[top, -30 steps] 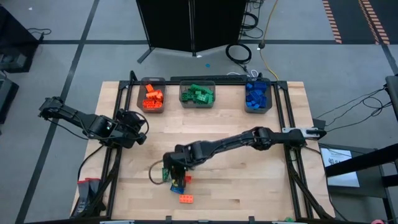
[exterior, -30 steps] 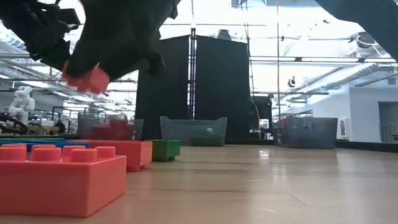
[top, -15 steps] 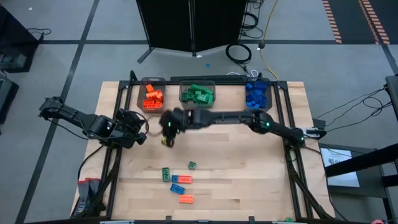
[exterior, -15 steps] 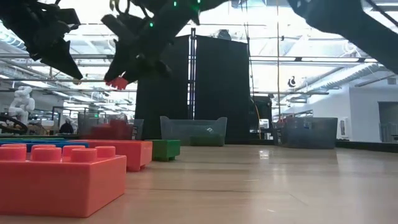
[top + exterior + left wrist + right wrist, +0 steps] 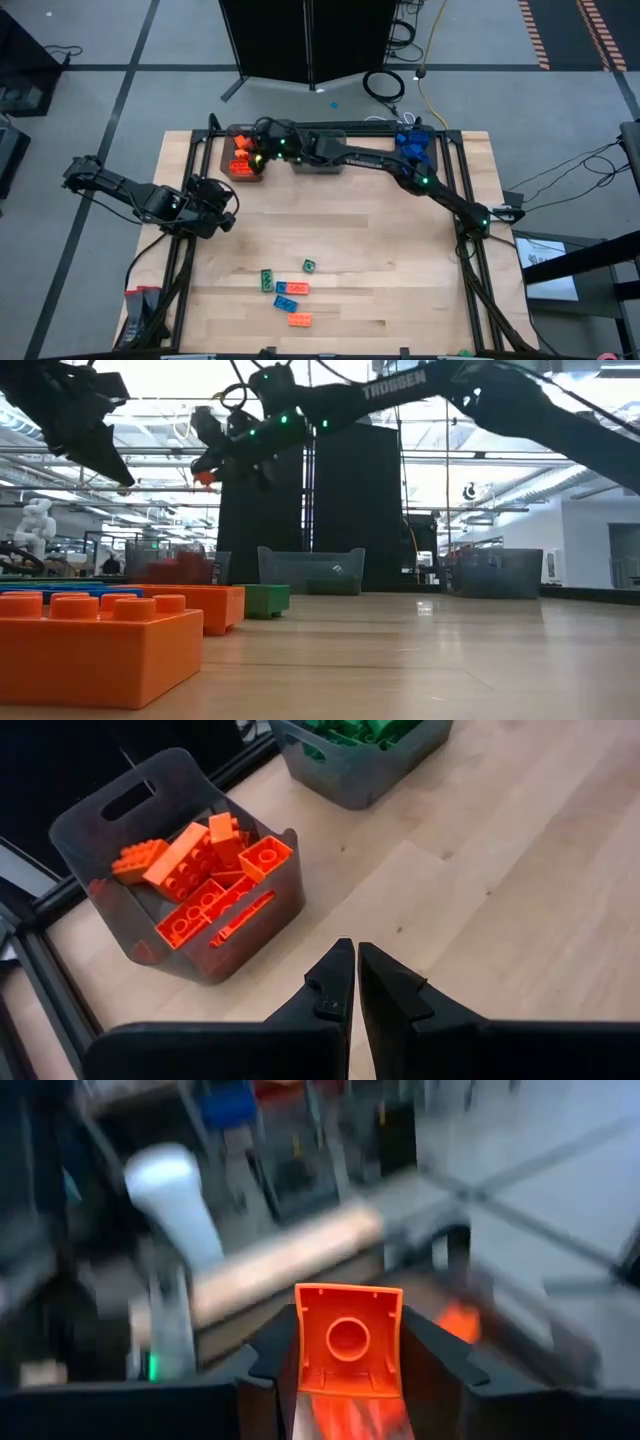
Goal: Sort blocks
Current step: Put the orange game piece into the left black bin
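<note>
Blocks (image 5: 289,290) left to sort lie in a small cluster on the near part of the worktop (image 5: 400,270), well apart from the orange bin (image 5: 243,158), which we take as our landmark: two orange, a couple of blue and two green ones, lying loose and close together. Midway between that cluster and the orange bin, off to its left side, our left hand (image 5: 228,208) waits above the wood with its fingers pressed together and nothing between them; its own camera looks across bare boards at the orange bin (image 5: 180,910), already well filled with orange bricks. Farther back, our right hand (image 5: 252,153) reaches right across the worktop and hangs directly above the orange bin, its fingers clamped on one orange block (image 5: 348,1350), whose hollow underside faces the wrist camera. Just beside the orange bin stands the green bin (image 5: 318,152), and beyond that, well apart, the blue bin (image 5: 413,155). We judge that the step in hand is the drop. To do it well, we should keep the hand centred over the orange bin's opening rather than near the wall facing the green bin, lower it close to the pile so that the block cannot bounce out, spread the fingers cleanly, then lift straight up before swinging back towards the cluster.
</note>
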